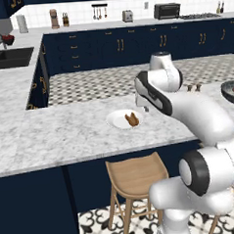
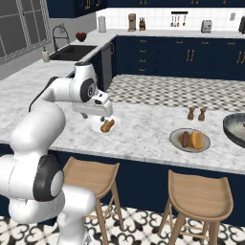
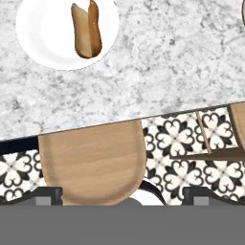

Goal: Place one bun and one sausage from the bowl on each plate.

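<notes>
A white plate [image 3: 45,40] lies on the marble counter with a split tan bun [image 3: 86,31] on it. My gripper [image 3: 123,195] hovers open and empty above the counter's front edge, just on the near side of that plate [image 2: 93,126]. Further right is the beige plate [image 2: 190,149], which carries a dark sausage [image 2: 185,139] beside a bun [image 2: 196,139]. At the far right stands the dark-grey bowl [image 2: 235,128], cut off by the frame edge. In the left base view a reddish piece shows inside the bowl [image 1: 230,93]. My arm hides part of the counter there.
Two small brown shakers [image 2: 196,114] stand behind the beige plate. Wooden stools [image 3: 91,162] sit under the counter's front edge, above a patterned tile floor. A sink [image 2: 72,51] is set into the left counter.
</notes>
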